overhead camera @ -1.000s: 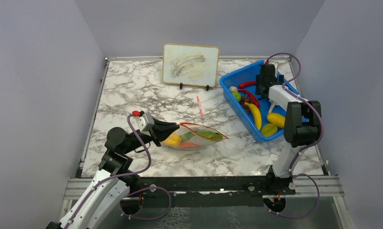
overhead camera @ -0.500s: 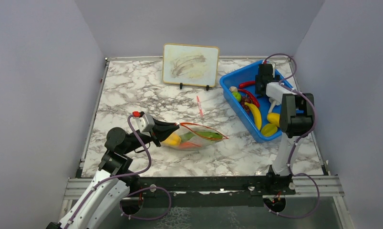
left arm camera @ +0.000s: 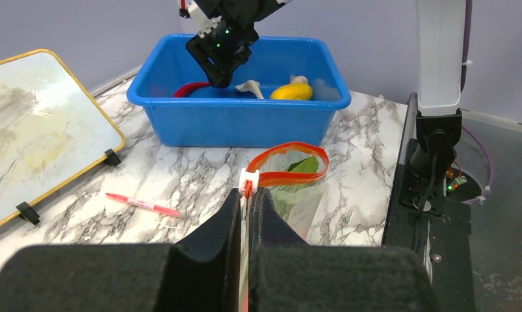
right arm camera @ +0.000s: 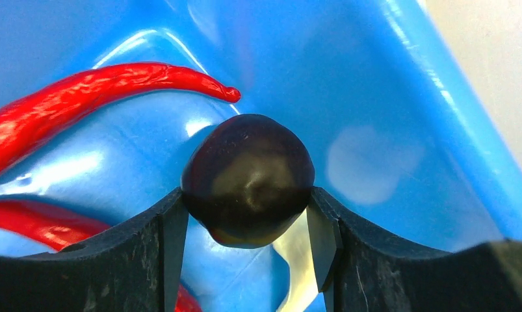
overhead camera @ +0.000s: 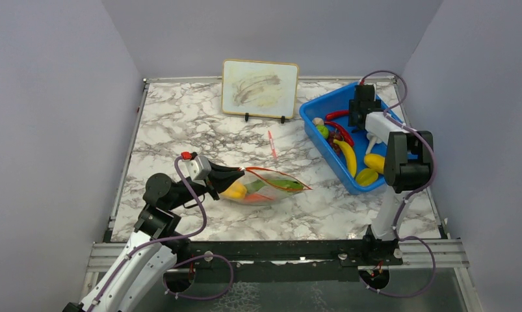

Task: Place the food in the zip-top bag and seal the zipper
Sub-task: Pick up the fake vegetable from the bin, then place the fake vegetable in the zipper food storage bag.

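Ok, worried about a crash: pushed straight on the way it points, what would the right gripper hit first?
The dark round piece, gripped on both sides by the right gripper; past it, the blue bin floor, probably close behind.

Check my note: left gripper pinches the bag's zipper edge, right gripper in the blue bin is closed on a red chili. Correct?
One slip: the right wrist view shows the right gripper closed on the dark round piece, not a red chili. The rest holds: left gripper pinches the zipper edge of the zip-top bag, right gripper in the blue bin.
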`<state>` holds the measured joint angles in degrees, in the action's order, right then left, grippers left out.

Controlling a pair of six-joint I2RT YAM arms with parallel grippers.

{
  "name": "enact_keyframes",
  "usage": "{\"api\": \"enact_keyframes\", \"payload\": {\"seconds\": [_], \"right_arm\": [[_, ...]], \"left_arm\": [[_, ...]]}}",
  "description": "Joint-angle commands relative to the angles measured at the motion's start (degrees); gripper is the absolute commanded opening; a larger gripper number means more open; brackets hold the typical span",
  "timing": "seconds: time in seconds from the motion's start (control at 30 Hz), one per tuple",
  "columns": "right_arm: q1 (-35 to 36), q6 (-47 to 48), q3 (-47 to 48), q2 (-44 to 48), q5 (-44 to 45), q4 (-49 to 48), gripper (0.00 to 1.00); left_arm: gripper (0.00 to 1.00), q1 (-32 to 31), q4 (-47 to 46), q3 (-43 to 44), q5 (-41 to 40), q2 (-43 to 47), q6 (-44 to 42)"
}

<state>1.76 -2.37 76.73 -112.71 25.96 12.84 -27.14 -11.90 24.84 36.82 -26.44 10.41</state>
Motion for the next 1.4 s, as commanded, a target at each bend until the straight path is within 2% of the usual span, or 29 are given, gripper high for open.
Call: {"api": "enact_keyframes", "payload": {"seconds": [0.0,0.37,0.6,0.7,1.1,1.27,1.37], "right_arm": [[-0.26,-1.63,-0.86,6.55,-3.42,1.54,0.45],[1.18,-4.08,-6.89,23.72,-18.93,9.62,0.45],[3.5,-5.99,-12.49,36.01,-37.81,9.77,0.45],[5.28,-5.85,-13.19,39.89,-41.54,10.53,0.45],[16.71,-5.69,-15.24,50.18,-55.05,13.35,0.45],[19.55,-8.57,-18.85,52.74,-66.08,9.25,0.44],[22.42,-9.68,-21.17,54.63,-68.98,7.37,0.44]], "left_arm": [[0.0,-0.29,-0.96,0.07,-0.19,0.19,-1.44],[0.0,-0.32,-0.53,0.12,-0.88,0.44,-2.15],[0.0,-0.29,0.17,0.15,-2.0,0.62,-2.5],[0.0,-0.29,0.28,0.17,-1.99,0.6,-2.59],[0.0,-0.29,0.46,0.21,-2.34,-0.1,-2.68],[0.0,-0.31,0.56,-0.02,-2.58,-0.05,-2.67],[0.0,-0.29,0.65,0.03,-2.84,-0.1,-2.77]]}}
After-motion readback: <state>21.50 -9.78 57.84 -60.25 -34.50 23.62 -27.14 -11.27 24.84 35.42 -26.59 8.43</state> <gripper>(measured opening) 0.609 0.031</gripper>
